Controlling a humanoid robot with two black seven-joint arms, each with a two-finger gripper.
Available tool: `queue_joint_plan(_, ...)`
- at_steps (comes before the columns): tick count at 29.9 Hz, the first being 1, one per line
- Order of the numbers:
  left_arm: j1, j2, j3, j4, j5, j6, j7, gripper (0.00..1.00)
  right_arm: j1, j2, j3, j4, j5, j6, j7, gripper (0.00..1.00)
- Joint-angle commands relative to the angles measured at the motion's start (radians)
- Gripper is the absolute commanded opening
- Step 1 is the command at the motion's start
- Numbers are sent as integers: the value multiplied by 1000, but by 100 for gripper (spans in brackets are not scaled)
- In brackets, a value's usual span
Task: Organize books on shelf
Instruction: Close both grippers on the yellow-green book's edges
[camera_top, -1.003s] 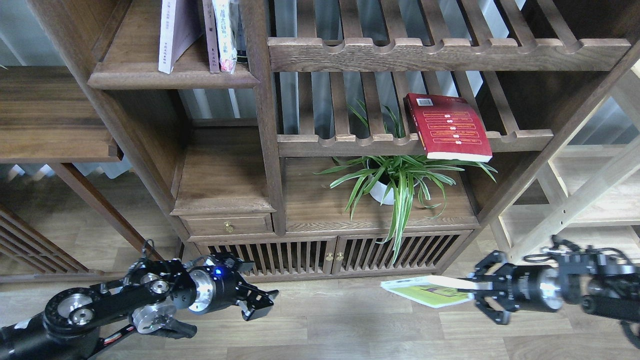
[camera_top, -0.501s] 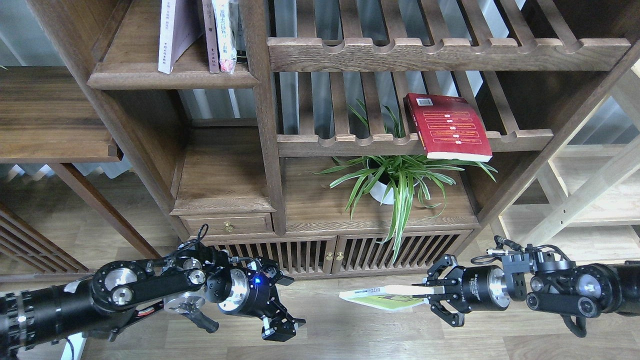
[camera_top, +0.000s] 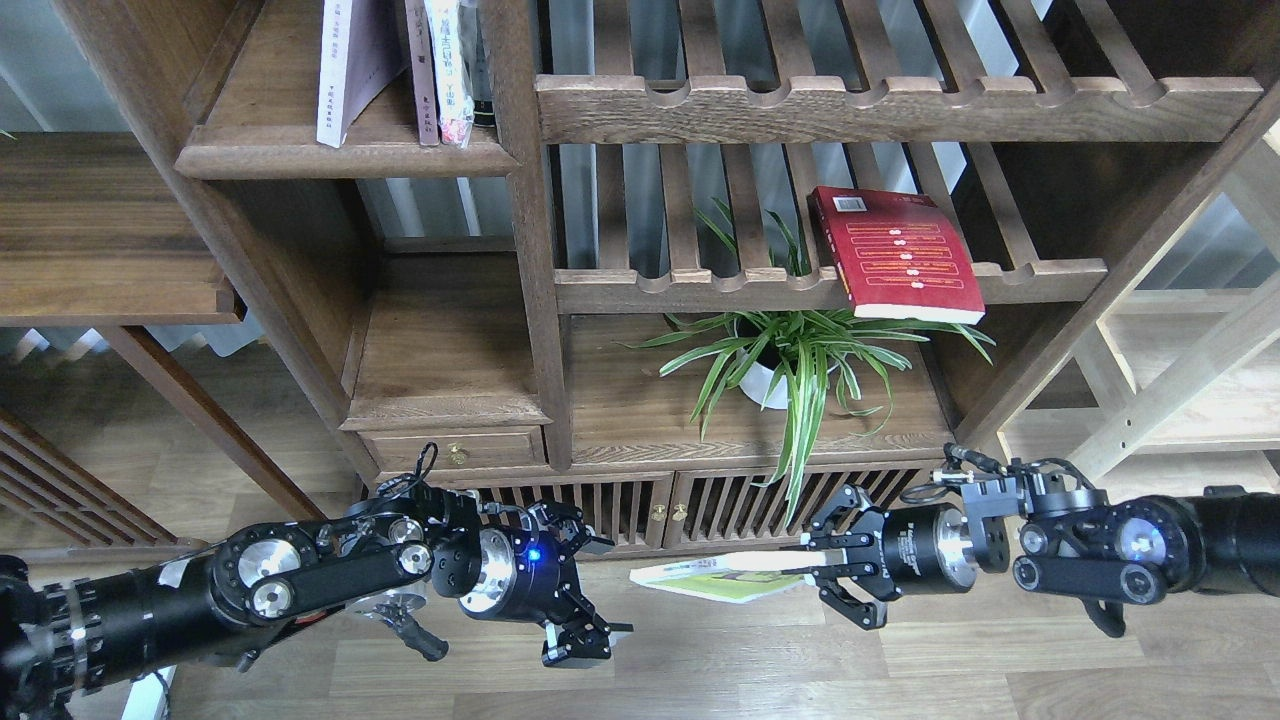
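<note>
The green-covered book (camera_top: 705, 579) hung in the air low in front of the bookcase, above the wooden floor, tilted steeply and gripped by one edge. The right gripper (camera_top: 822, 563) was closed on that edge, its fingers pinching the white page block while the cover stuck out toward the left. Just across a gap, the left gripper (camera_top: 580, 640) pointed down and toward the book with its fingers parted and nothing between them; it was near the book but not touching it.

Higher up, the red book (camera_top: 895, 256) with yellow text bands lay flat on a slatted rack (camera_top: 700, 285), its front corner overhanging the scalloped rail above a potted plant (camera_top: 790, 360). At the top left, the solid shelf (camera_top: 300, 150) already carried a pale lavender-white book (camera_top: 345, 70) leaning beside a few slim upright books (camera_top: 445, 75).

Judged from this, the task was partly done: some books stood on the shelf, one was in hand and well below it, and the red one looked untouched. Raising the held book to the shelf, perhaps after a handover, appeared to remain.
</note>
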Motion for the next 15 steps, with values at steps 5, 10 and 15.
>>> queue_joint_plan(5, 8, -3, 9, 22, 20, 7, -31, 87, 57, 7, -1, 72, -1, 1, 0, 2)
queue_joint_plan(10, 8, -6, 11, 33, 47, 33, -39, 86, 74, 9, -3, 92, -1, 2, 0, 2)
queue_joint_plan(15, 10, -20, 12, 59, 69, 56, -48, 86, 89, 29, -3, 109, -1, 13, 0, 2)
